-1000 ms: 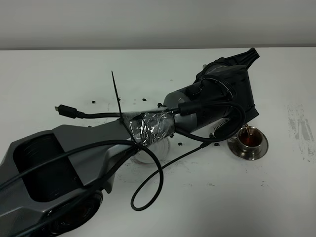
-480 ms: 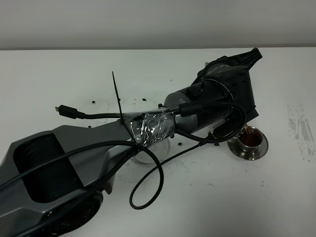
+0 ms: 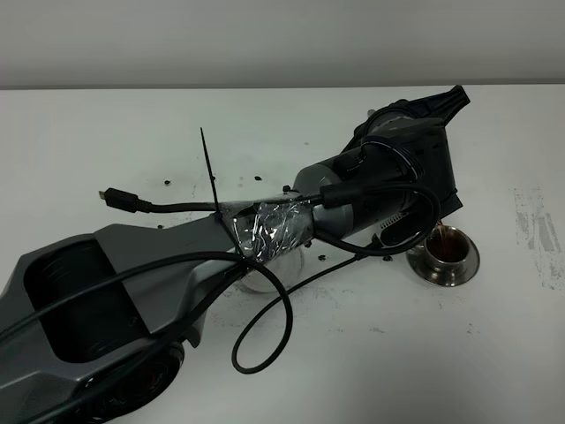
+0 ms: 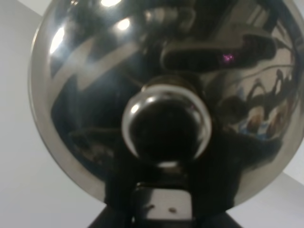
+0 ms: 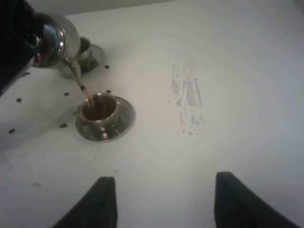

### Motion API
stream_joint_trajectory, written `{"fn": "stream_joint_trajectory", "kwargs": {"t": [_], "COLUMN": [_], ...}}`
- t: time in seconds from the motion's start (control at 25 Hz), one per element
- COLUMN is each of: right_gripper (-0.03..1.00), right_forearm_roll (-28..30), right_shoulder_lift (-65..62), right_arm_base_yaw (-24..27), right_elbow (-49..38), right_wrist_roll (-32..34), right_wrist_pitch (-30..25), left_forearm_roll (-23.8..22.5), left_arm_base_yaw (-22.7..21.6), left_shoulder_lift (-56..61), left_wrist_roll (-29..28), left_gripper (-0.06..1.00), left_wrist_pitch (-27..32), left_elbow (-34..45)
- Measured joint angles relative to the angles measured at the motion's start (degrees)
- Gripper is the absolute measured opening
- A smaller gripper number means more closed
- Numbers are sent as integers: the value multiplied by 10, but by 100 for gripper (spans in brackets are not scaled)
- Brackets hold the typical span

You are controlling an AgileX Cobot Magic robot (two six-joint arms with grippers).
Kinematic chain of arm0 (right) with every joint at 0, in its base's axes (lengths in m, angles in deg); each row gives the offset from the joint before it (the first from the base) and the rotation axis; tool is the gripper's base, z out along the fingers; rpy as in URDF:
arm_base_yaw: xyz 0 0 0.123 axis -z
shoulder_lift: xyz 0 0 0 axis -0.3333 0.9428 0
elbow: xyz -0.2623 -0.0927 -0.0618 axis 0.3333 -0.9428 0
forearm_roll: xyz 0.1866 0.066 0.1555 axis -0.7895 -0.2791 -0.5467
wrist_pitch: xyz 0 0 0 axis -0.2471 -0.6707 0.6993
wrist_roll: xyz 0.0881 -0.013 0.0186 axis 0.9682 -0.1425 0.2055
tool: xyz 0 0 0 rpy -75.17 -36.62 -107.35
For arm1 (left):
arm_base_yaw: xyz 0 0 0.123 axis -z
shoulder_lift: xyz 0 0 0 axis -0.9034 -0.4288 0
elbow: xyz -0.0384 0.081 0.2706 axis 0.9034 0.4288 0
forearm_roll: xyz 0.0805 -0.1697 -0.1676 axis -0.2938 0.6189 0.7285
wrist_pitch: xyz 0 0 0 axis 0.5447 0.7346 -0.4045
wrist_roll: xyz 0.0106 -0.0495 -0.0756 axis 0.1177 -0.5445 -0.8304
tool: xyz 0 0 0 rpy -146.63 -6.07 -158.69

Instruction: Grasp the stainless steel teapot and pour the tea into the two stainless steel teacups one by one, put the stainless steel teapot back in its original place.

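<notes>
My left gripper reaches across to the right and is shut on the stainless steel teapot, holding it tilted in the air. Its shiny round body fills the left wrist view, with the small knob at the middle. A thin brown stream runs from the spout into the near teacup, which holds dark tea on its saucer. This cup also shows in the high view. The second teacup stands behind the teapot. In the high view the arm hides the teapot. My right gripper is open and empty, hovering above the table in front of the near cup.
The pale rim of a round saucer shows under the left arm. Small black specks lie around the cups. A scuffed patch marks the white table to the right of the near cup. A loose cable loops from the left arm.
The left arm has barely moved. Tea keeps running from the spout, and the near cup looks darker and fuller.
</notes>
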Motion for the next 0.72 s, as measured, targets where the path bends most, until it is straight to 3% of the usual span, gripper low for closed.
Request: {"fn": "stream_joint_trajectory", "kwargs": {"t": [0.72], "right_gripper": [45], "right_forearm_roll": [0], "right_shoulder_lift": [0], "right_arm_base_yaw": [0], "right_elbow": [0], "right_wrist_roll": [0], "right_wrist_pitch": [0], "left_forearm_roll": [-6], "left_arm_base_yaw": [0], "left_shoulder_lift": [0], "left_wrist_roll": [1], "left_gripper": [19], "left_wrist_pitch": [-4], "left_elbow": [0]}}
